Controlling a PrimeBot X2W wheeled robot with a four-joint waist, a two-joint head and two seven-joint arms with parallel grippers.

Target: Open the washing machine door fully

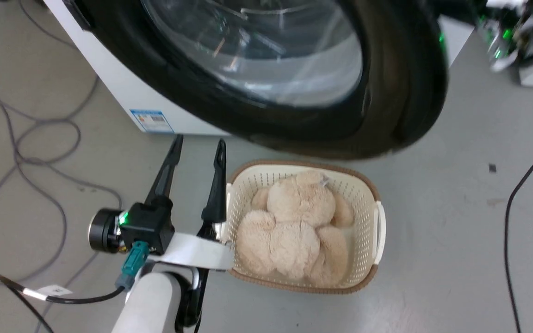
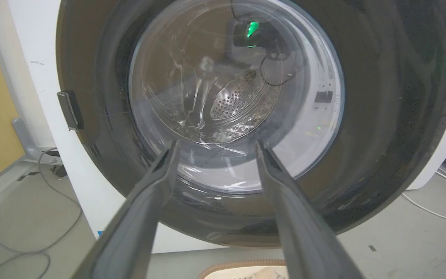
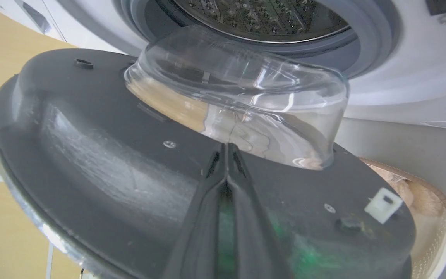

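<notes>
Left hand [image 1: 200,139]: fingers apart, holding nothing, well above floor at door height, pointing at door's outer face.
Right hand [image 3: 227,147]: fingers pressed together, empty, tips at door's dark inner face by base of glass bowl (contact cannot be told).
Door [image 1: 400,92]: stands partly open from washing machine [image 1: 123,88], overhanging basket.
Judged stiff, hinged, fairly heavy. Glossy rim slippery, glass best avoided. Push inner plastic near latch [image 3: 383,199], far from hinge.
Drum [image 3: 261,15] exposed behind.

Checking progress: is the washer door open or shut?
Open: the washing machine door stands swung clear of the drum opening.
</notes>
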